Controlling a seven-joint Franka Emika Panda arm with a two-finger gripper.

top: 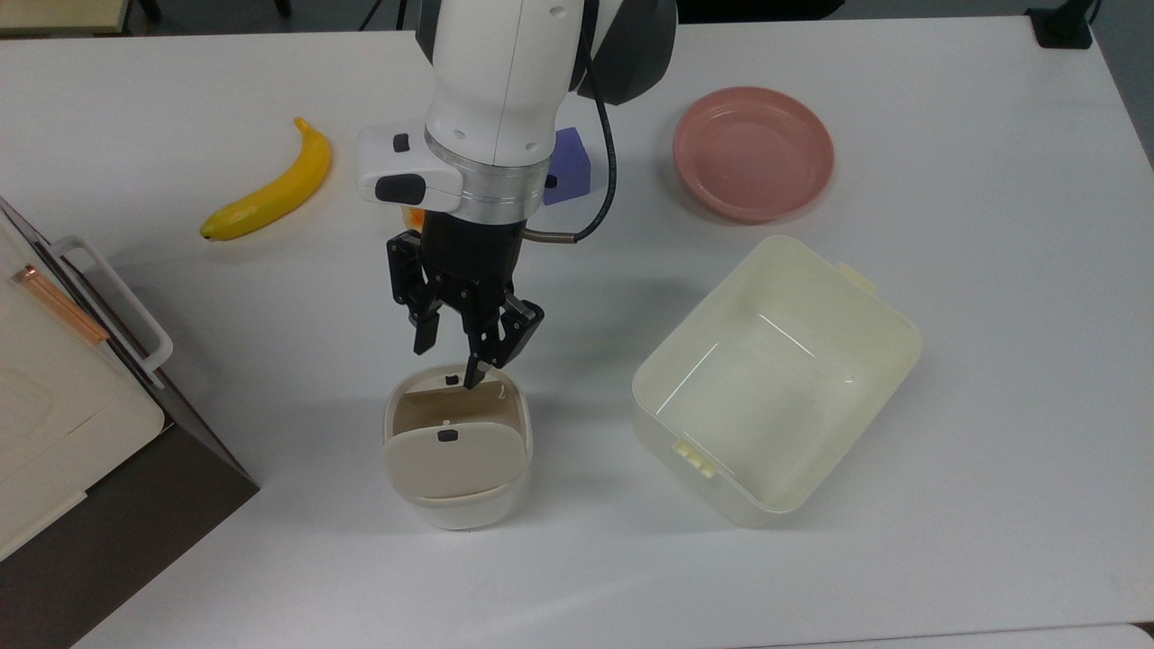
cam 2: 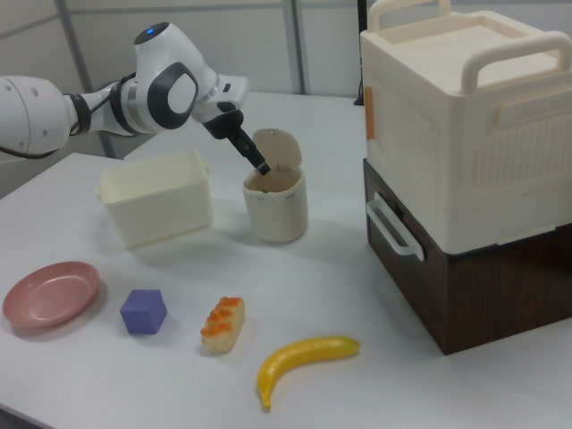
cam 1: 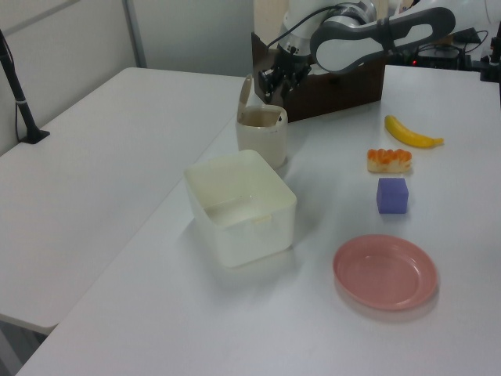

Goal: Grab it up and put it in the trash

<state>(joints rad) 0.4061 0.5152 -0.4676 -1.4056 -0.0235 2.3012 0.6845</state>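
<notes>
White, smooth tabletop [top: 947, 559] is stretching under everything we are seeing. We are looking at a large cream plastic case on a dark brown base [cam 2: 465, 170], a pale-yellow glossy rectangular tub [top: 777, 379] lying bare inside, and a shallow pink round plate [top: 753, 151]. Our black two-finger gripper [top: 448, 359] is hanging with its fingers spread apart, gripping nothing, tips at the rim of the small cream-white rounded-square bin [top: 457, 446], whose beige flap lid [cam 2: 276, 150] is standing tilted up. We cannot tell where the white wad is lying.
</notes>
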